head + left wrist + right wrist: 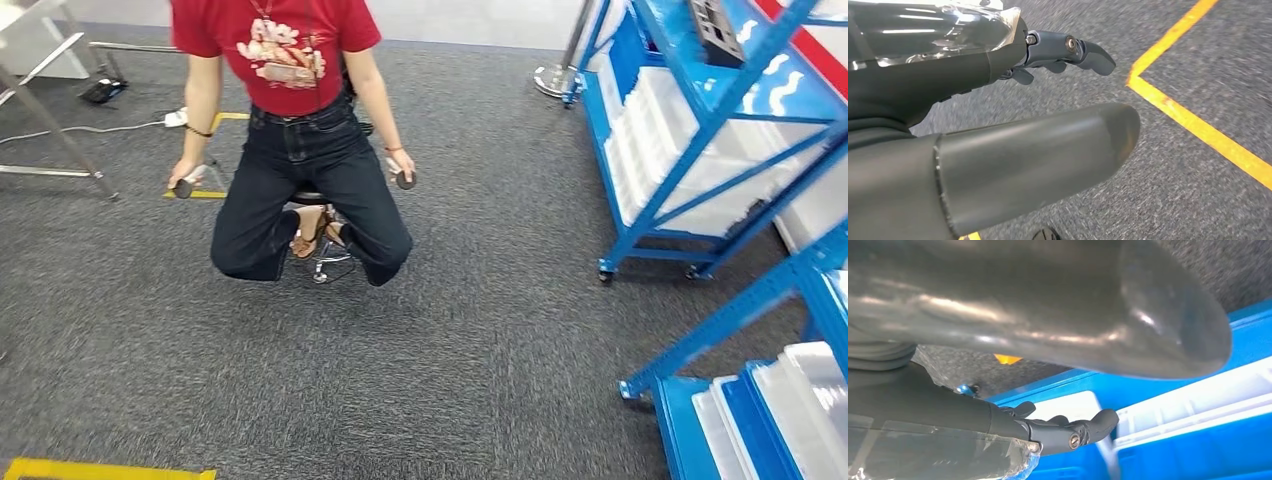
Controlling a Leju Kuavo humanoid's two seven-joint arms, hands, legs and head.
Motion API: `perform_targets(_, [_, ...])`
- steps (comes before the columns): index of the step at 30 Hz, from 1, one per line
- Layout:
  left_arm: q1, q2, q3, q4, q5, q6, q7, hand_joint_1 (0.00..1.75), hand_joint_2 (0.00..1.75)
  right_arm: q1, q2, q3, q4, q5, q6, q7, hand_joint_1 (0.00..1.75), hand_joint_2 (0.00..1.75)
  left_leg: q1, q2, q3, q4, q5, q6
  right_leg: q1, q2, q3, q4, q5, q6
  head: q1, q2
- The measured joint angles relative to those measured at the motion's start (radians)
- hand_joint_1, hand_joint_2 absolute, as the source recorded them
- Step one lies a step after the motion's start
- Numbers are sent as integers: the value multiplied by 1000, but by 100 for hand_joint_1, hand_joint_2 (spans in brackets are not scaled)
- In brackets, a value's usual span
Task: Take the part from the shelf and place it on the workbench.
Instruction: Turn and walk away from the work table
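Observation:
A blue shelf rack [720, 110] stands at the right with white bins [680, 140] on its levels and a dark object [715, 30] on its top level; I cannot tell whether that is the part. My left hand [973, 75] hangs over grey carpet, its fingers [1083, 50] stretched out and its thumb [1048, 155] apart, holding nothing. My right hand [948, 410] is beside a blue shelf [1198, 440] with a white bin [1198, 400]. Its fingers [1073, 432] are extended, its thumb [1073, 310] apart, and it holds nothing.
A person [300, 150] in a red shirt sits on a wheeled stool [320, 262] ahead, a small controller in each hand. A second blue rack [740, 310] with bins stands near right. Metal frame legs [60, 130] are at far left. Yellow floor tape [1198, 130] crosses the carpet.

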Motion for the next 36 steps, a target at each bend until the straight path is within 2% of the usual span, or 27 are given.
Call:
perform_targets(2, [1,0,0,0,0,0,0,0,0,0,0,0,0,0,0,0,0,0,-2,32,-2,0,-1,1,-2,-9,-47,103,-34,5,0,0])
perform_targets(3, [1,1,0,0,0,0,0,0,0,2,0,0,0,0,0,0,0,0,-2,46,-1,0,-2,0,-4,-12,-42,98,-29,13,0,0])
perform_targets(4, [1,0,0,0,0,0,0,0,0,4,0,0,0,1,0,1,0,0,-2,60,0,0,-4,-2,-6,-19,-15,52,-10,22,0,0])
perform_targets(6, [1,0,0,0,3,0,2,0,0,3,0,0,0,3,-1,3,0,0,-4,85,6,1,-10,-11,-7,-67,72,-98,38,35,0,0])
perform_targets(7, [1,0,0,0,4,1,3,0,0,1,0,0,0,4,-2,4,0,0,-7,97,11,2,-14,-17,-5,-90,105,-152,56,34,0,0])
perform_targets(8, [0,0,0,0,6,1,5,0,0,-1,1,0,0,5,-3,6,0,0,-9,107,15,2,-17,-23,-1,-105,121,-180,65,29,-1,0])
perform_targets(9, [-1,0,0,0,7,2,6,0,0,-1,1,0,0,7,-3,8,0,0,-11,118,20,2,-20,-29,3,-105,122,-184,69,21,-2,0])
perform_targets(11, [-5,-1,0,0,9,3,8,0,0,2,0,0,0,10,-4,13,0,0,-7,128,26,3,-26,-40,-1,-79,117,-186,72,6,-2,0])
perform_targets(12, [-6,-2,0,0,10,4,8,0,0,3,0,0,0,12,-5,14,0,0,-3,110,23,16,-39,-45,-5,-66,118,-188,74,-2,-3,0])
perform_targets(13, [-6,-4,0,0,11,4,9,0,0,3,0,0,0,13,-5,15,0,0,0,81,11,47,-62,-49,-10,-53,118,-190,76,-12,-5,0])
perform_targets(15, [-3,-6,0,1,13,6,9,0,0,0,0,0,0,16,-5,16,0,0,3,15,-45,169,-131,-51,-10,-29,118,-192,79,-25,-8,0])
perform_targets(16, [-2,-7,0,1,13,7,9,0,0,-1,0,0,0,17,-5,16,0,0,4,0,-80,237,-159,-51,-7,-14,116,-192,80,-29,-8,0])
perform_targets(17, [0,-7,1,1,14,9,9,0,0,-1,0,0,0,18,-5,16,0,0,4,-7,-106,284,-170,-51,-5,1,116,-191,81,-30,-8,0])
perform_targets(18, [0,-7,1,1,15,11,10,0,0,0,0,0,0,19,-5,16,0,0,4,-9,-118,295,-160,-50,-3,17,116,-190,81,-30,-8,0])
perform_targets(19, [1,-7,1,1,15,12,10,0,0,1,0,0,0,19,-5,16,0,0,4,-12,-110,267,-130,-48,-2,33,117,-189,81,-30,-8,0])
perform_targets(20, [1,-8,1,1,16,13,10,0,0,2,0,0,0,20,-5,16,0,0,6,-20,-85,208,-89,-47,-2,48,118,-188,81,-30,-8,0])
perform_targets(22, [1,-8,2,1,17,14,10,0,0,0,0,0,0,22,-5,16,0,0,12,-64,-31,82,-29,-44,1,75,116,-182,81,-25,-8,0])
perform_targets(24, [1,-8,2,1,19,14,10,0,0,-1,0,1,0,24,-4,16,0,0,10,-87,-12,31,-16,-40,3,98,108,-181,84,-12,-7,0])
perform_targets(26, [0,-9,2,1,22,14,10,0,0,2,0,1,0,26,-4,16,0,0,5,-64,-12,24,-10,-26,0,116,95,-183,90,3,-7,0])
perform_targets(27, [-1,-9,3,1,23,14,10,0,0,4,0,1,0,27,-4,16,0,0,4,-51,-10,18,-5,-17,0,103,87,-175,87,7,-7,0])
perform_targets(28, [-1,-10,3,1,23,14,10,0,0,5,0,1,0,28,-4,16,0,0,4,-37,-9,12,0,-8,1,77,70,-148,72,6,-5,0])
perform_targets(30, [1,-9,3,0,24,14,10,0,0,1,-1,1,0,30,-4,16,0,0,1,-6,-9,6,5,2,3,15,15,-35,17,-2,-2,0])
perform_targets(32, [2,-9,3,0,26,14,10,0,0,-1,-1,1,0,31,-4,16,0,0,-2,25,-12,6,5,3,1,-6,-45,90,-32,-2,0,0])
perform_targets(33, [2,-9,3,0,26,14,10,0,0,0,-1,2,0,31,-4,16,0,0,-3,39,-13,6,4,3,-1,-10,-52,111,-37,4,0,0])
perform_targets(34, [2,-9,3,0,26,14,10,0,0,2,-1,2,0,31,-4,16,0,0,-3,53,-12,6,3,1,-3,-16,-37,87,-26,14,0,0])
perform_targets(35, [2,-10,3,0,26,14,10,0,44,3,-2,2,0,31,-4,16,0,0,-2,66,-11,6,1,-2,-5,-28,0,22,-2,24,0,0])
perform_targets(36, [2,-10,3,0,26,14,10,0,87,3,-2,2,0,32,-4,16,0,0,-2,79,-8,7,-2,-6,-7,-52,45,-59,23,31,1,0])
